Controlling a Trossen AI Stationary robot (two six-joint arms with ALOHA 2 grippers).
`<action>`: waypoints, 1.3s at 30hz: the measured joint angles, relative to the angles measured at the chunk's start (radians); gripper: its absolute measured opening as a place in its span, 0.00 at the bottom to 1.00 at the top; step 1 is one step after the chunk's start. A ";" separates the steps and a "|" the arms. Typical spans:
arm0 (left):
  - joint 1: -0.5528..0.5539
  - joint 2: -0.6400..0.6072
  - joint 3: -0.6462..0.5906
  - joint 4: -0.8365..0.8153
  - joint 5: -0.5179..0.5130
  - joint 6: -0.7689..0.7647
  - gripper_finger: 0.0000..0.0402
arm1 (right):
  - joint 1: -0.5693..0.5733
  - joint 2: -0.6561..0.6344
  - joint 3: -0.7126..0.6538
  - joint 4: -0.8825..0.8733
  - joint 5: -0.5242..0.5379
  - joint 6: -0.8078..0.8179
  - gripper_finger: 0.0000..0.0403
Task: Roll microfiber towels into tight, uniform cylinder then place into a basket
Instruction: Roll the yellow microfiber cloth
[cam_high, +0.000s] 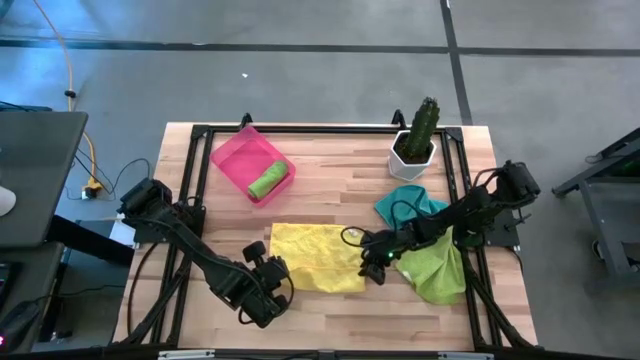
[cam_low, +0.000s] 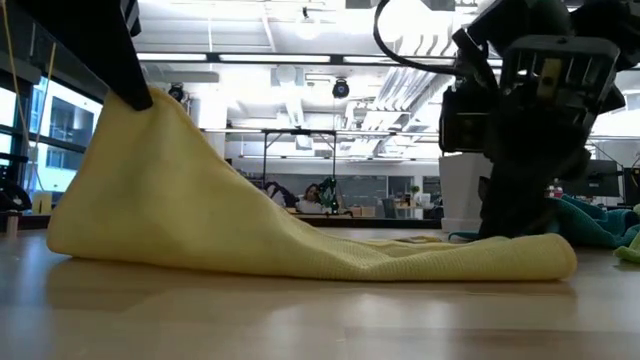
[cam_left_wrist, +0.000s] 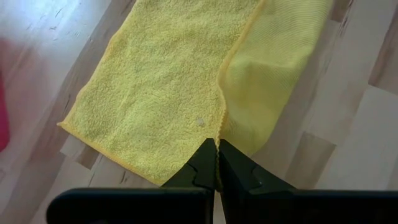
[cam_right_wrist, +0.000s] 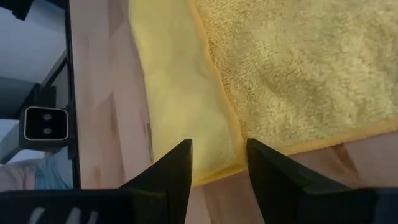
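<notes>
Left gripper (cam_left_wrist: 217, 163) pinches the yellow towel's (cam_high: 315, 255) near corner, lifting it off the table (cam_high: 330, 195); right gripper (cam_right_wrist: 219, 163), fingers apart, straddles its opposite edge

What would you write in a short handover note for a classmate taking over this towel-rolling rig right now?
Left gripper: shut on a corner of the yellow towel, lifting it off the table.
Right gripper: open, down at the towel's opposite edge, gripping nothing.
Basket: at the table's far left, holding one rolled green towel.
Teal towel and a second green towel: loose in a heap at the right, near the cactus pot.
Done: one towel rolled and placed.
Left: roll the yellow towel, then the teal and green ones, and put each in the basket.
</notes>
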 joint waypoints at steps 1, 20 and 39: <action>0.000 0.000 0.000 0.000 0.000 0.000 0.00 | 0.006 0.000 0.000 0.005 0.000 0.000 0.36; 0.000 0.000 0.000 -0.001 0.000 0.008 0.00 | 0.076 -0.001 0.000 0.008 0.190 0.022 0.22; 0.005 0.000 0.000 -0.002 -0.062 0.031 0.00 | 0.055 -0.081 0.000 -0.005 0.177 -0.038 0.00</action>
